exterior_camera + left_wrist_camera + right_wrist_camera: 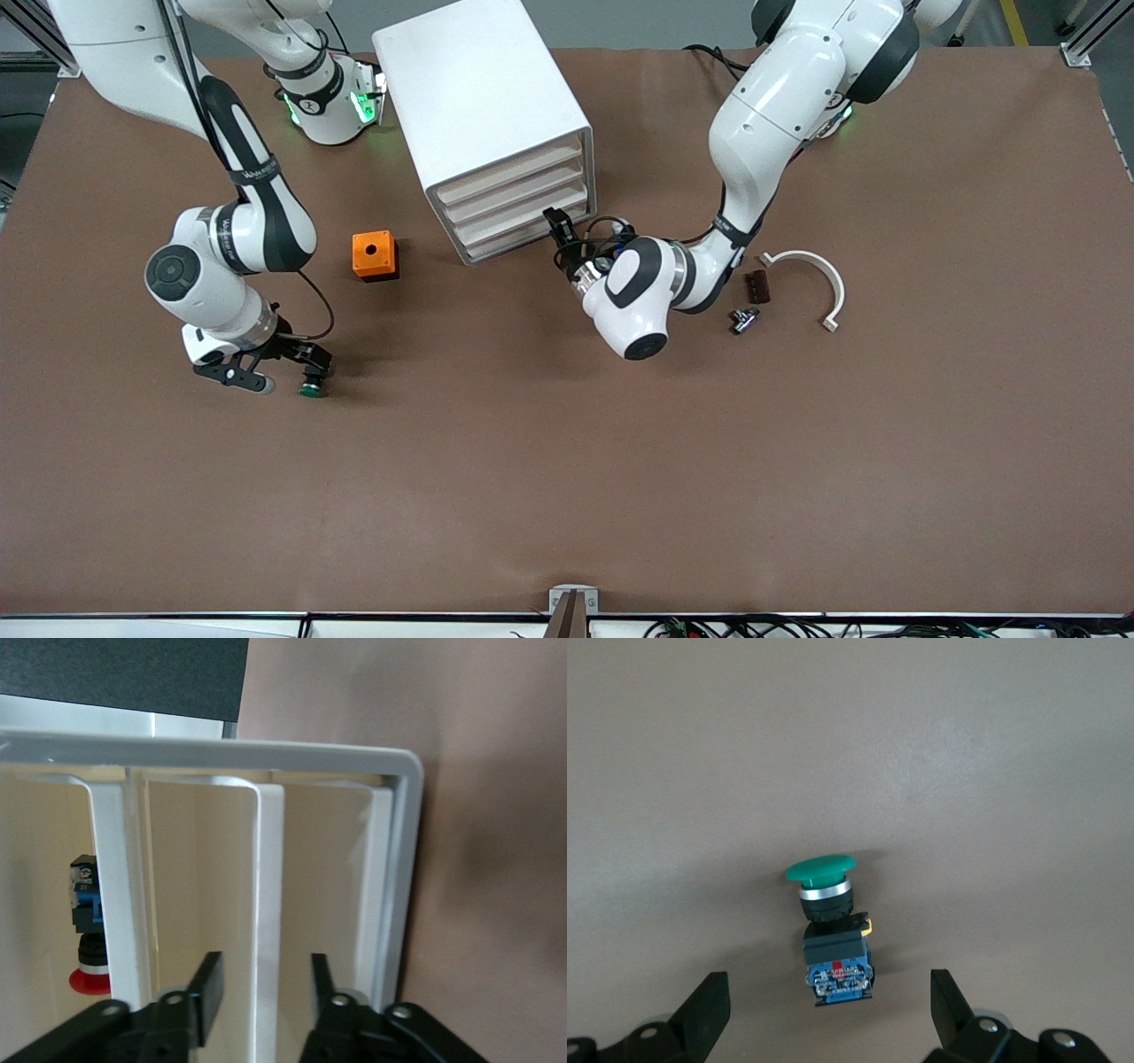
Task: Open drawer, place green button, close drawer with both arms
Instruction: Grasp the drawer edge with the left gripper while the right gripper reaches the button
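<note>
Brown, matte and faintly grainy, the desk [567, 496] carries a white cabinet [478, 97] at about 12 o'clock, taking the front view as the dial. It is a smooth plastic box with rounded edges. All four shallow drawers look flush and closed, so I judge that nothing of the task is finished. The opening, the placing and the closing are all left to do.

The left claw [556, 221] is at the lower corner of the drawer fronts, by the lowest drawer [523, 241]. In the left wrist view the left claw [264, 979] is spread, with one thin white front rib between its fingers and not pinched. I cannot tell for sure whether that rib belongs to the lowest drawer. A red-capped part [89, 939] shows in a gap between the ribs.

The button [311, 388] lies on the desk at about 8 o'clock, nearer the front camera than the orange cube [373, 255]. It lies on its side: a glossy domed green cap, a silvery collar and a blocky black-blue body [830, 930]. The right claw [288, 370] hangs low over it, spread wide, and neither finger touches the button.

At about 3 o'clock from the left claw lie a curved white bracket [811, 275], a small dark brown piece [756, 286] and a small black-and-silver part [744, 319].
</note>
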Robot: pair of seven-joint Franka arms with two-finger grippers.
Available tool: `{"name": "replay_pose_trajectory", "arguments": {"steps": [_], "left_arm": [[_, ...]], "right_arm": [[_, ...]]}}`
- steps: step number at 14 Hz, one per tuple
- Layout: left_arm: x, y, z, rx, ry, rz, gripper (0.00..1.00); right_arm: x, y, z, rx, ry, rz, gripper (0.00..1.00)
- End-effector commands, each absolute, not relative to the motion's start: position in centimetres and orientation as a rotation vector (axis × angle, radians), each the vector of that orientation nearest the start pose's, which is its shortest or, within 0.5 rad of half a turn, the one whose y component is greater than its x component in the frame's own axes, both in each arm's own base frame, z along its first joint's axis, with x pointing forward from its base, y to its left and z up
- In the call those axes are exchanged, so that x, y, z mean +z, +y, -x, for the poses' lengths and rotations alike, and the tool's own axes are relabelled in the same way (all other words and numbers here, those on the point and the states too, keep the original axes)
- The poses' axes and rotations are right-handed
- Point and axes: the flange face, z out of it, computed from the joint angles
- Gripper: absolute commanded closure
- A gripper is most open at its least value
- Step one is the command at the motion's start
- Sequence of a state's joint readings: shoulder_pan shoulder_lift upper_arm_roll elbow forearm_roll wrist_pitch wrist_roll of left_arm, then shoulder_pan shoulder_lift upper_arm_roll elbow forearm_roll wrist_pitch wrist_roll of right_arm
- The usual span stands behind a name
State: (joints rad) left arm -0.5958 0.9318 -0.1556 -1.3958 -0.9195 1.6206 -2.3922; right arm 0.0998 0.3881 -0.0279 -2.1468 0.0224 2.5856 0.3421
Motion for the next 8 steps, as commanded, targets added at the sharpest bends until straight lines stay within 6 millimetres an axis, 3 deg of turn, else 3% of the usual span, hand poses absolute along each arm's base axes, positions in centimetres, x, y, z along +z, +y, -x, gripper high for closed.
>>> {"name": "replay_pose_trajectory", "arguments": {"steps": [1,4,5,7,8], "left_arm": [[15.5,-51.2,-43.1,1.246,-1.856,1.099,0.59],[15.2,-52.1,-41.8,1.247,-1.832,1.135,0.6],[15.2,-52.1,-41.8,1.247,-1.834,1.135,0.66],[15.2,-52.2,-41.8,1.254,-1.835,1.149,0.93],[15.4,-52.1,-42.1,1.258,-1.838,1.151,1.0]], "right_arm": [[21.5,4.2,-57.8,-0.075,0.481,3.092,0.0],[20.0,4.1,-58.0,-0.054,0.485,3.095,0.0],[19.6,4.0,-58.0,-0.045,0.49,3.096,0.0],[19.1,4.2,-58.4,-0.041,0.525,3.091,0.0],[19.0,4.3,-58.5,-0.041,0.535,3.09,0.0]]}}
